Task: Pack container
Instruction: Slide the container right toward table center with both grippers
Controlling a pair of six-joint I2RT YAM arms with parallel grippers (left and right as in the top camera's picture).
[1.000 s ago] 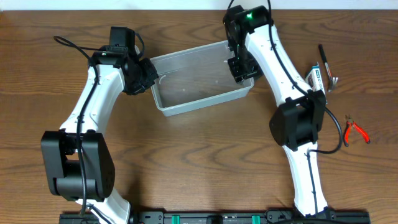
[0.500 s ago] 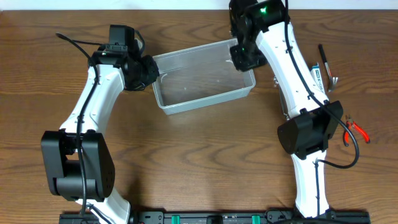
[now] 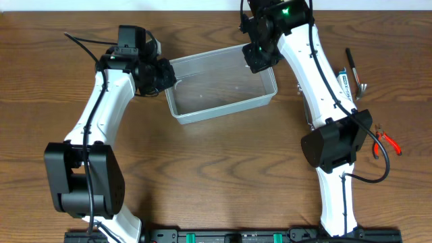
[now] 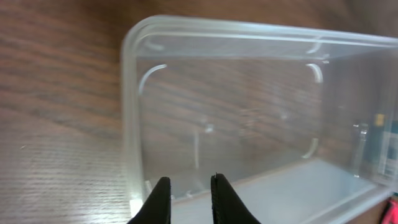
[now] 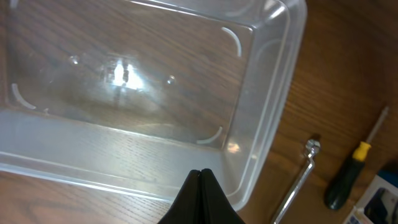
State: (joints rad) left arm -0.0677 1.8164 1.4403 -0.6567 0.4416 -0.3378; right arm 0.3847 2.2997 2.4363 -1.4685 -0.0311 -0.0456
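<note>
The clear plastic container (image 3: 223, 112) sits empty on the wooden table, a little left of centre and slightly skewed. My left gripper (image 3: 166, 74) is at its left end. In the left wrist view the fingers (image 4: 189, 190) are nearly together with nothing between them. My right gripper (image 3: 259, 58) is at the container's far right corner. In the right wrist view its fingers (image 5: 200, 177) are pressed together and empty, just above the container's wall (image 5: 267, 124).
Hand tools lie to the right of the container: a black-and-yellow screwdriver (image 3: 352, 62) (image 5: 348, 177), a small blue-and-white box (image 3: 343, 84), a metal key (image 5: 300, 180) and red pliers (image 3: 387, 142).
My right gripper has moved from inside the container's right end to its far right corner. My left gripper and the container's left end have shifted slightly toward the far side.
</note>
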